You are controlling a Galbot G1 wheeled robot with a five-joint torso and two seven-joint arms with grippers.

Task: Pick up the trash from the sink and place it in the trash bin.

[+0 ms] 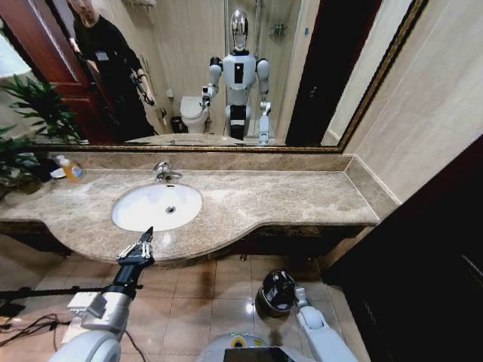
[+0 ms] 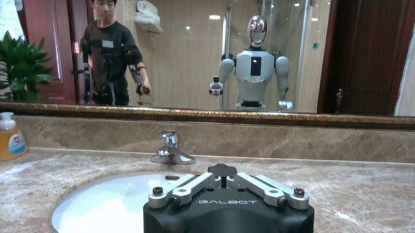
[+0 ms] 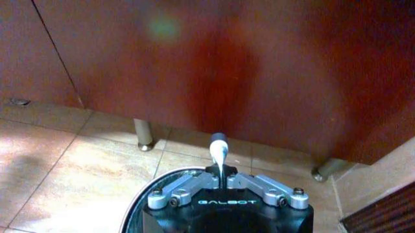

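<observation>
Trash — a small white tube (image 3: 218, 148) — is sitting clamped in my right gripper (image 3: 220, 170) over the trash bin (image 1: 275, 292) below the counter, while my left gripper (image 1: 141, 246), fingers together, is hovering at the sink (image 1: 157, 207) rim.

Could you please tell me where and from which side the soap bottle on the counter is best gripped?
Grip the soap bottle across its orange body, below the pump, probably coming level from the sink side: it stands upright near the backsplash, with plants on its far side.
</observation>
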